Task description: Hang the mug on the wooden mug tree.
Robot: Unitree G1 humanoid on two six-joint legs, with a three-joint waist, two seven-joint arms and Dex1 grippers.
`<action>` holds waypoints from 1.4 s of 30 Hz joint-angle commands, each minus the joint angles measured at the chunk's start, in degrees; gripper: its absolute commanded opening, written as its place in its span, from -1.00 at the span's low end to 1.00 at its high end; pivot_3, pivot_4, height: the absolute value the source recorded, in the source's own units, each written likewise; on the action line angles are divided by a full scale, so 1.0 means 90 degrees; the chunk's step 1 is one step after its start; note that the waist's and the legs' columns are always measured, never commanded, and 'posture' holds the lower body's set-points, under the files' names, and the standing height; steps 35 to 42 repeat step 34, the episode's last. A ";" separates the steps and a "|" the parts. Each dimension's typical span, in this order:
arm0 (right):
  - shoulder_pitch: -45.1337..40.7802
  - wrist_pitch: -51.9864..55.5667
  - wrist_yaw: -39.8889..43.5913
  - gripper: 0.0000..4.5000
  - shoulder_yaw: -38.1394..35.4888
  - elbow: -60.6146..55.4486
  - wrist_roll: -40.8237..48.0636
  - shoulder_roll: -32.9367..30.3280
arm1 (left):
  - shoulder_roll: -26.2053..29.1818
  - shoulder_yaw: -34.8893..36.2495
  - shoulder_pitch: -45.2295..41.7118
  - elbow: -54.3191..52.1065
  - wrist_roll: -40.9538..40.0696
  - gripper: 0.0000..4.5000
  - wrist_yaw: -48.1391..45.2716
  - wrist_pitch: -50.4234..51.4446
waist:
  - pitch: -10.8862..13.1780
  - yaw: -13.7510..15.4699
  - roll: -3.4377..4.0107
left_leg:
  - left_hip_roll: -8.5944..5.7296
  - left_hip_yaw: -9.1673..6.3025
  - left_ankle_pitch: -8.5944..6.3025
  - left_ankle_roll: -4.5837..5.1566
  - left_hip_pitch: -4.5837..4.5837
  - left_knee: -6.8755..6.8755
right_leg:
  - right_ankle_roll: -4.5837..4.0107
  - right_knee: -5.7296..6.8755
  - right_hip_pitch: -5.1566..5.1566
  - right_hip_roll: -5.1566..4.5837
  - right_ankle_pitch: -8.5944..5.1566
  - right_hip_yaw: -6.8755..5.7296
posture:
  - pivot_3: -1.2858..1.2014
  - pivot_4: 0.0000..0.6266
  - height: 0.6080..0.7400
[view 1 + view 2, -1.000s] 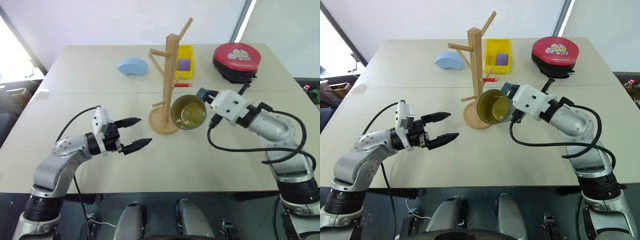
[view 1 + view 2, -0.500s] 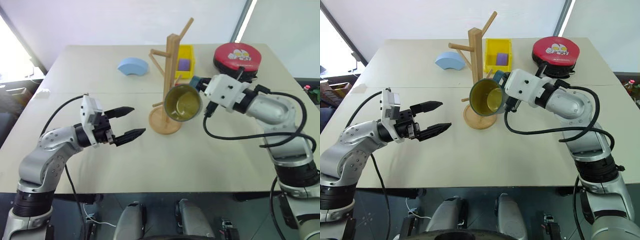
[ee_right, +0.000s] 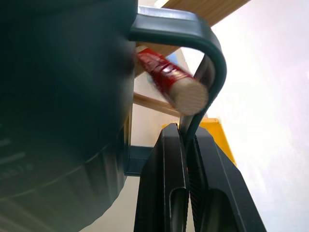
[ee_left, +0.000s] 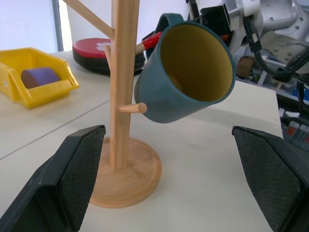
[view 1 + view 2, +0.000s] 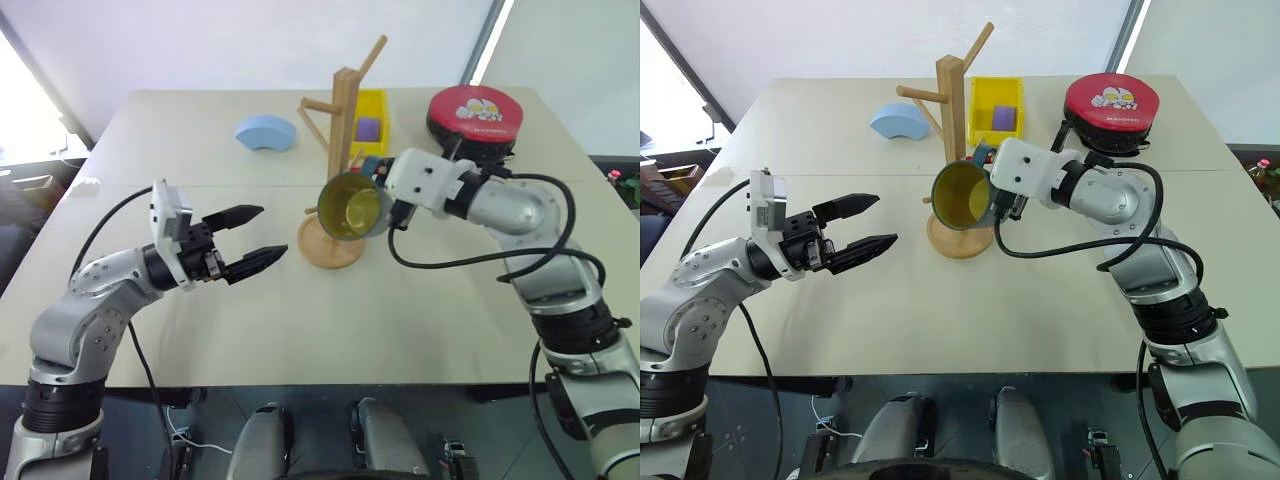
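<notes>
The dusty-blue mug with its yellow-green inside hangs in the air, tilted, its mouth facing me. It is right against the post of the wooden mug tree, which stands mid-table on a round base. My right gripper is shut on the mug's loop handle. A red-tipped peg pokes through that loop. A lower peg lies against the mug's side. My left gripper is open and empty, above the table to the left of the tree.
A yellow bin holding a purple block stands just behind the tree. A pale blue arched piece lies at the back left, and a round red-and-black thing at the back right.
My right gripper has carried the mug to the left, up against the tree's post. The left gripper has risen a little, still open.
</notes>
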 commanded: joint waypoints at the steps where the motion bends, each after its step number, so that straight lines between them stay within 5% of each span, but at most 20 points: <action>1: -0.0279 0.0046 -0.0031 -0.86 -0.0111 -0.0080 -0.0039 0.0090 | -0.0035 0.0124 -0.0088 -0.0261 -0.0131 1.00 0.0059 -0.0057 | 0.0000 -0.0003 0.0000 | 0.0000 0.0000 0.0000 0.0000 0.0000 0.0000 | 0.0000 0.0000 0.0000 -0.0001 0.0000 0.0000 | 0.03 -0.52 0.92; 7: -0.0312 -0.0049 -0.0101 0.27 -0.0230 -0.0132 -0.0141 -0.0004 | -0.0087 0.0120 -0.0103 -0.0270 -0.0137 1.00 0.0086 -0.0060 | 0.0000 -0.0003 0.0000 | 0.0000 0.0000 0.0000 0.0000 0.0000 0.0000 | 0.0001 0.0000 0.0000 0.0000 0.0001 -0.0001 | 0.03 -0.52 0.92; 15: 0.0609 0.0094 0.0121 0.27 -0.1595 -0.0651 0.0794 -0.0410 | -0.0151 0.0129 0.0062 -0.0096 -0.0021 1.00 0.0249 -0.0036 | -0.0001 0.0014 -0.0002 | -0.0004 -0.0001 0.0000 0.0000 -0.0003 -0.0001 | 0.0011 -0.0005 0.0003 -0.0008 0.0006 -0.0003 | 0.03 -0.52 0.92; 20: 0.2475 0.0644 -0.0133 0.27 -0.3303 -0.0431 0.2486 0.0673 | -0.0660 0.0205 0.0340 0.1082 0.1138 1.00 0.1330 -0.0740 | -0.0012 0.0048 -0.0019 | -0.0003 -0.0007 -0.0002 0.0003 0.0008 -0.0006 | 0.0016 -0.0006 0.0018 -0.0010 0.0009 -0.0008 | 0.03 -0.52 0.92; 27: 0.3490 -0.0199 -0.0934 0.27 -0.3254 0.0052 0.2651 0.1919 | -0.1210 0.0485 0.0924 0.2266 0.2184 1.00 0.2198 -0.1971 | -0.0009 -0.0039 -0.0011 | 0.0008 0.0004 -0.0001 0.0002 0.0014 -0.0006 | 0.0017 0.0012 -0.0001 0.0002 0.0010 0.0002 | 0.03 -0.52 0.92; 42: 0.3711 -0.0624 -0.0980 0.27 -0.2909 0.0378 0.2638 0.1999 | -0.1311 0.0599 0.1222 0.2154 0.2145 1.00 0.2203 -0.2083 | -0.0010 0.0028 -0.0012 | 0.0001 0.0002 -0.0001 0.0001 0.0009 -0.0001 | -0.0001 0.0006 0.0005 -0.0017 0.0000 -0.0001 | 0.03 -0.52 0.92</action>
